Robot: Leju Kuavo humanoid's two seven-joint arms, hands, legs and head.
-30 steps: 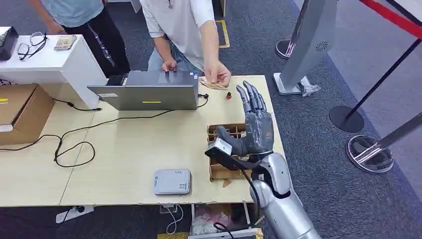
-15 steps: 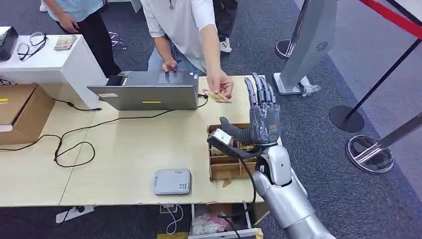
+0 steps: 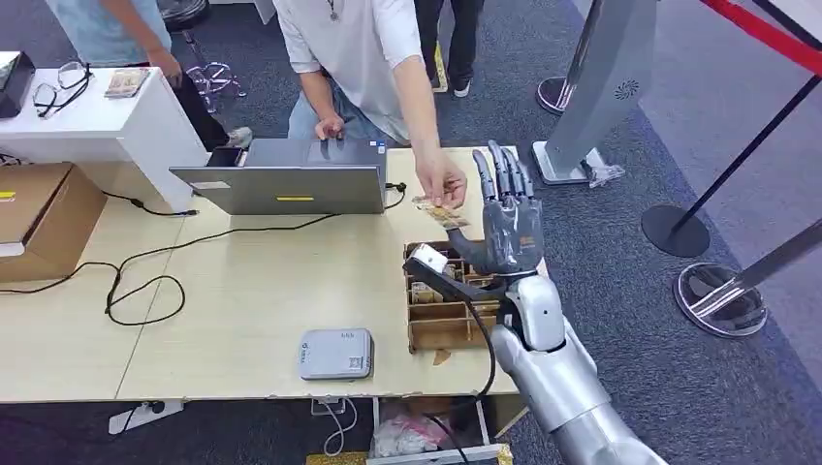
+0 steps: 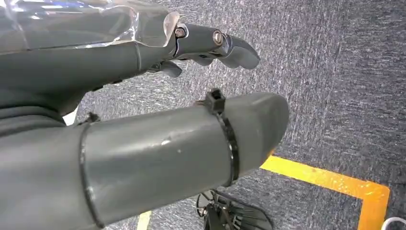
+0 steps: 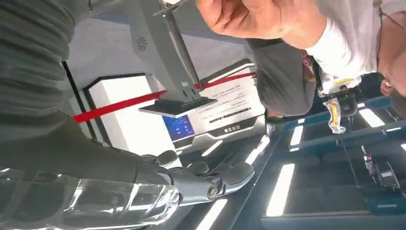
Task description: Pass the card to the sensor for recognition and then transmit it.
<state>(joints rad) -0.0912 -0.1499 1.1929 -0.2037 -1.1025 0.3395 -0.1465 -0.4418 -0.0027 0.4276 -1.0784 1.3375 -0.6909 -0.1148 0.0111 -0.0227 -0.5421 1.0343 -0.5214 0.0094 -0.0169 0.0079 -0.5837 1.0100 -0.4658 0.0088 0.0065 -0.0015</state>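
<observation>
A person's hand (image 3: 442, 182) holds a small tan card (image 3: 438, 213) out over the table. My right hand (image 3: 507, 229) is raised upright just to the right of the card, fingers spread and pointing up, thumb reaching toward the card, with nothing in its grasp. It hovers above a wooden compartment box (image 3: 438, 327). The grey card sensor (image 3: 335, 353) lies near the table's front edge. In the right wrist view my fingers (image 5: 207, 181) are extended below the person's hand (image 5: 253, 17). My left hand (image 4: 143, 96) hangs over the carpet, holding nothing.
A grey laptop (image 3: 291, 176) sits at the table's far side, with black cables (image 3: 145, 281) trailing left. A cardboard box (image 3: 44, 218) and a white counter (image 3: 92, 111) stand at the left. A second person is behind the counter. Stanchion bases (image 3: 722, 298) stand on the right.
The person's hand has carried the card from the table's far edge toward my right hand. My right hand has sunk slightly and turned its palm toward the card.
</observation>
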